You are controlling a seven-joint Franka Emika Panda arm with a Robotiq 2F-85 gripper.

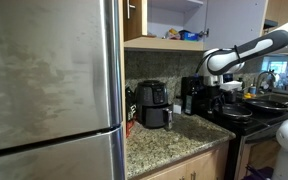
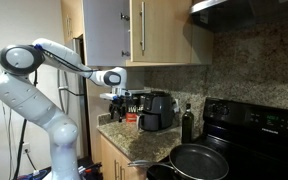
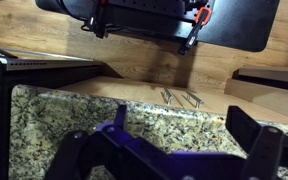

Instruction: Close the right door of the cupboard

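The cupboard hangs on the wall with its white inside and a loaded shelf showing. The right door stands swung out, its pale grey-white inner face toward the camera. A narrower wood door with a handle is at the left. In an exterior view a pale grey panel hangs beside a wood panel with bar handles; I cannot tell which is the right door. My gripper hangs below the cupboard, well under the door and clear of it. In the wrist view it is open and empty over the granite counter.
A steel fridge fills the near left. A black air fryer and a dark bottle stand on the counter. A black stove with a pan is beside them. Lower cabinet handles jut out below the counter edge.
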